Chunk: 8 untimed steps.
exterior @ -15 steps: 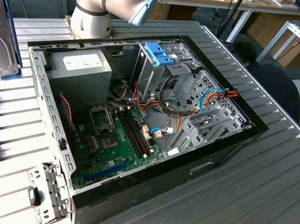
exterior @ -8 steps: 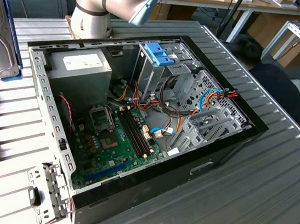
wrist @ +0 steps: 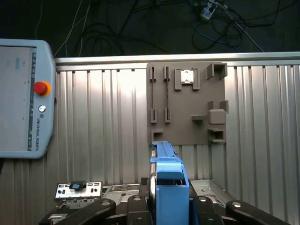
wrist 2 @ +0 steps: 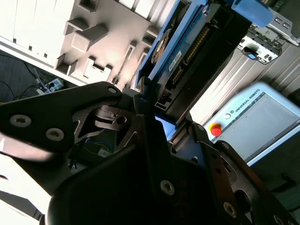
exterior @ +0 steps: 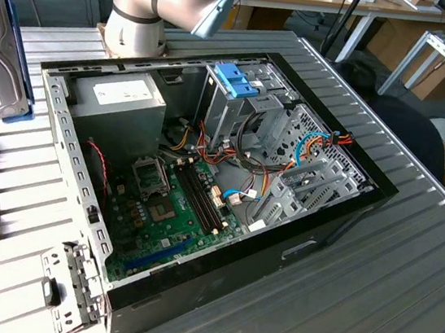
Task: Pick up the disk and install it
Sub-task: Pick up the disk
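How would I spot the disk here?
Find the open computer case on the table. At the exterior view's left, outside it, the disk is upright: a grey metal slab rimmed in light blue, unlike the blue latch on the drive cage.

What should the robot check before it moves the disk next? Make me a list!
1. Grip on the disk: ok. The gripper is shut on its blue carrier in both wrist views.
2. Disk off the grey holder plate: ok. They are apart in the first wrist view.
3. Computer case open: ok. Its inside shows in the exterior view.
4. Drive cage slot free: cannot tell.
5. Wires clear of the cage: cannot tell. Some lie close beside it.
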Motion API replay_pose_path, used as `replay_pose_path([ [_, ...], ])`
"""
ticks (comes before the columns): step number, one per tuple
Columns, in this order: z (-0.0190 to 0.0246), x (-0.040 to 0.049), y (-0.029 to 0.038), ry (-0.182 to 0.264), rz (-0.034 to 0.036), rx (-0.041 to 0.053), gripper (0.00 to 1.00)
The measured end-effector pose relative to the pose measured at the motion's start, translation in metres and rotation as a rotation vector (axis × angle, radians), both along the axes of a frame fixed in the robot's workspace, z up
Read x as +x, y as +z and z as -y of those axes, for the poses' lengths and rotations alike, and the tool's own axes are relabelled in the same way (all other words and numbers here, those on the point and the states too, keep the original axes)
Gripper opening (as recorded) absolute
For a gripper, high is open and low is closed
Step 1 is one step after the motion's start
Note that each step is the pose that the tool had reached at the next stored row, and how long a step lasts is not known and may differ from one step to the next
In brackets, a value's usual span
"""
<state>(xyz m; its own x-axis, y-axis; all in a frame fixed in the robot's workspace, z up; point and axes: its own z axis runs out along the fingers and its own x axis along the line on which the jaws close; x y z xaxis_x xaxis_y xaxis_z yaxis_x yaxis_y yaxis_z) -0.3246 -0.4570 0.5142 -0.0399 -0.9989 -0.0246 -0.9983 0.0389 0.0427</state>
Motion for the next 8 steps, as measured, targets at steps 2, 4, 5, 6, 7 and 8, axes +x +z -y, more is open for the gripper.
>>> replay_pose_path([
  [2,0.0007,0.0001,0.0000,0.000,0.0000,0.0000,0.37],
  [4,0.0014,0.0001,0.0000,0.000,0.0000,0.0000,0.37],
  [5,0.0019,0.0001,0.0000,0.000,0.0001,0.0001,0.37],
  [6,0.0022,0.0000,0.0000,0.000,0.0000,0.0001,0.37],
  [7,0.0027,0.0001,0.0000,0.000,0.0000,0.0000,0.37],
  [8,0.0030,0.0001,0.0000,0.000,0.0001,0.0001,0.37],
])
